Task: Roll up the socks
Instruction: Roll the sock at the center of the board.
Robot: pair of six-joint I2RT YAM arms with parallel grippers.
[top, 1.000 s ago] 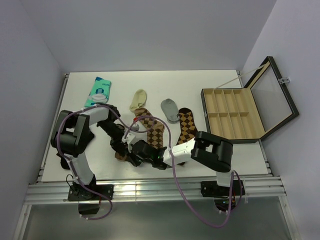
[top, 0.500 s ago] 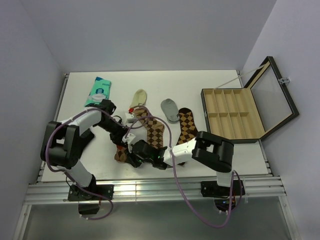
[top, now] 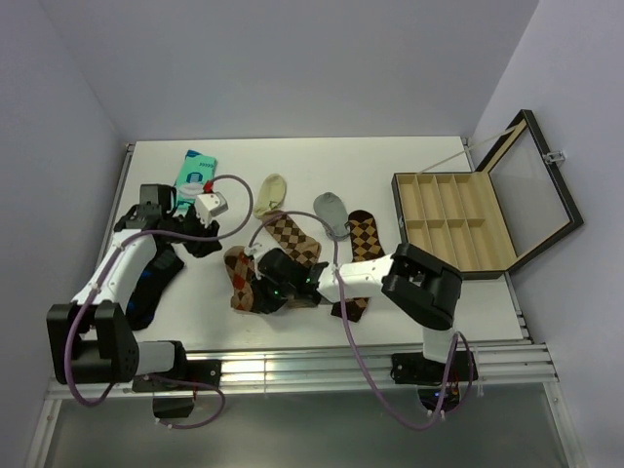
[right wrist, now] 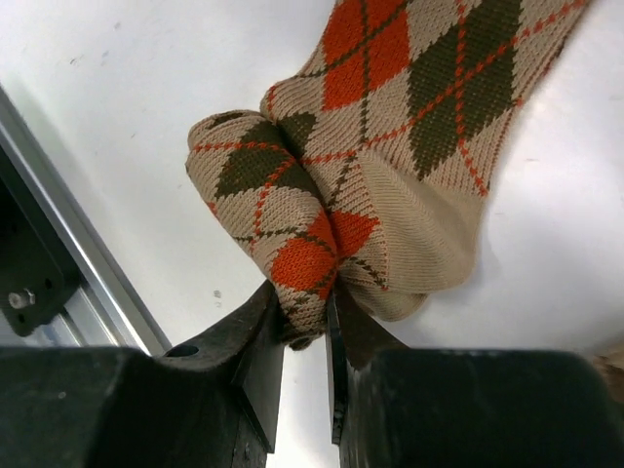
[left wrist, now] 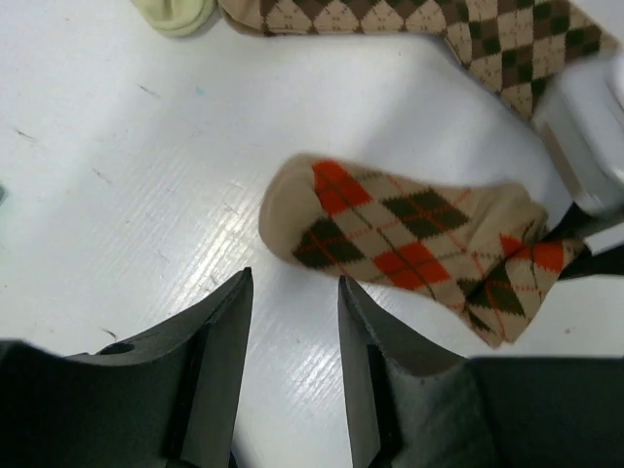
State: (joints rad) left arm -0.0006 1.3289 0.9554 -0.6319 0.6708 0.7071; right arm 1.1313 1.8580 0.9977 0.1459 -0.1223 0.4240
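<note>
White table (top: pixel 439 302) under everything, with an open black case (top: pixel 485 213) at far right, lid raised, tan compartments all bare as far as visible. Mid-table, three argyle socks: tan sock with dark brown diamonds (top: pixel 292 239), dark brown sock with tan diamonds (top: pixel 365 237) just right of it, and nearer and to the left the red-orange argyle sock (top: pixel 242 281), partly bunched at its near end. Also a cream sock (top: pixel 270 195) and a grey sock (top: pixel 331 210) toward the far side, a teal packet (top: pixel 192 177) at far left, a dark garment (top: pixel 151 278) near the left arm. Right gripper (right wrist: pixel 305 317) clenched on a fold at the near end of the red-orange sock, fabric pinched between the fingers and bulging above them. Left gripper (left wrist: pixel 292 322) released, jaws parted and holding nothing, hovering over bare table just beside that sock's toe. Roll judged barely begun: only one loose fold gathered. Risk from here: a thin pinch on springy knit likely to slip, letting the fold spring flat; dragging rather than turning apt to slide the whole sock toward the near rail; free toe end unpinned, so liable to skew and give a crooked, slack roll.
</note>
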